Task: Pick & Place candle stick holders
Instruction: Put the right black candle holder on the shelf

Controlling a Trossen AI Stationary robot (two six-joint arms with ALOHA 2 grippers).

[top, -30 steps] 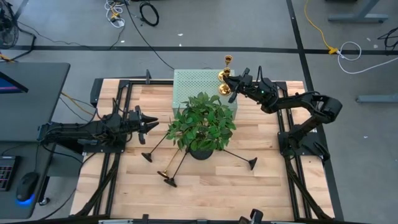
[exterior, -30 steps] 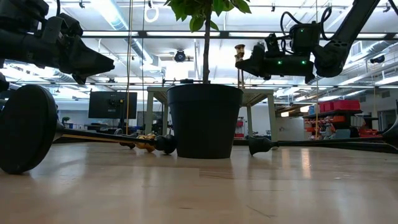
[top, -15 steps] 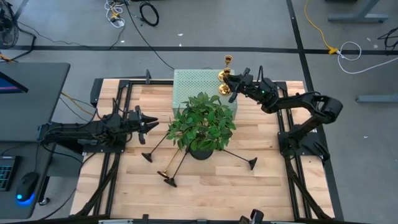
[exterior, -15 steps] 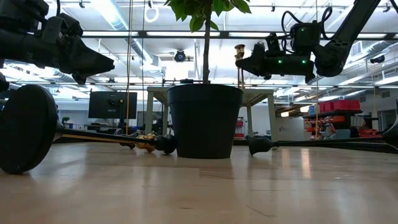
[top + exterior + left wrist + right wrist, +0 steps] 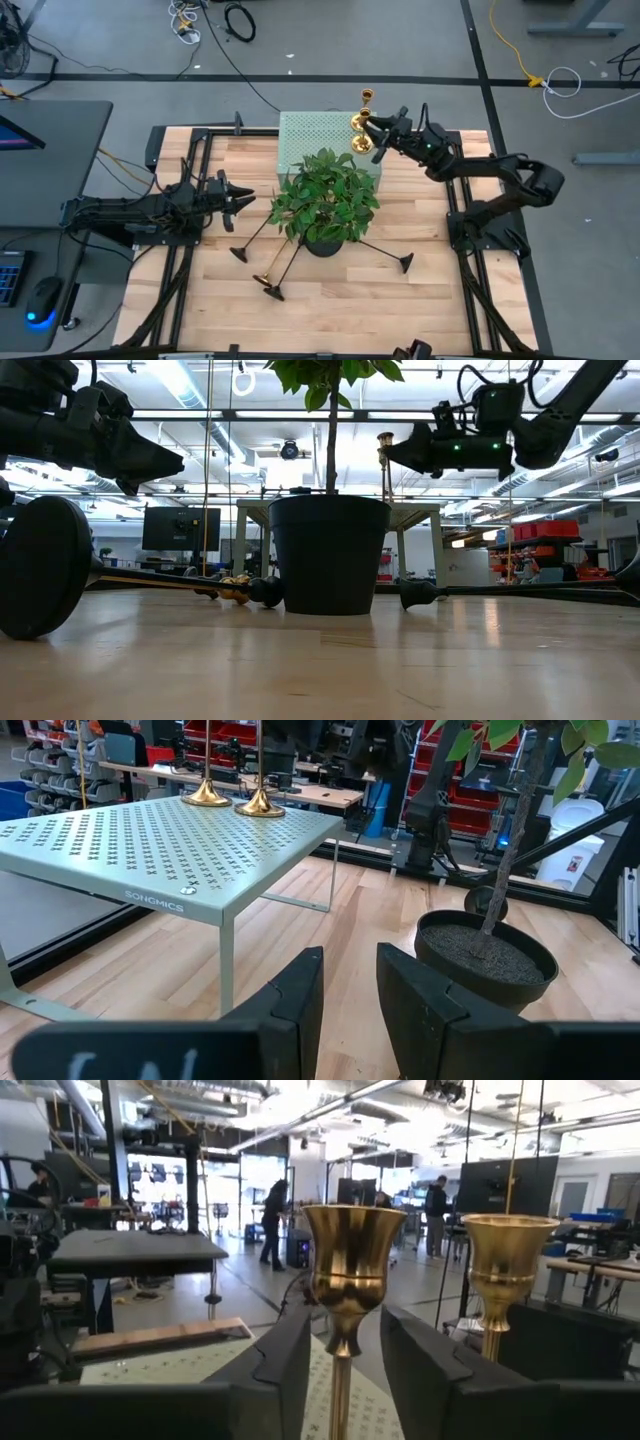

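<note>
Two gold candle stick holders (image 5: pixel 358 120) (image 5: pixel 366 97) stand upright by their round bases on the far right corner of the pale green perforated stand (image 5: pixel 320 140). They also show in the left wrist view (image 5: pixel 258 808). My right gripper (image 5: pixel 378 132) is open high beside them; its fingers stand on either side of the nearer one's cup and stem (image 5: pixel 345 1280) without touching. Three black holders (image 5: pixel 252 235) (image 5: pixel 285 272) (image 5: pixel 385 252) and a gold one (image 5: pixel 266 277) lie on the table around the plant. My left gripper (image 5: pixel 243 197) hovers slightly open and empty at the table's left.
A leafy plant in a black pot (image 5: pixel 325 200) stands mid-table and covers parts of the lying holders. The perforated stand's legs rest on the table's far side (image 5: pixel 228 960). Bare wood lies along the near edge (image 5: pixel 330 310).
My right gripper has risen a little and opened beside the gold holder, which stays upright on the stand.
</note>
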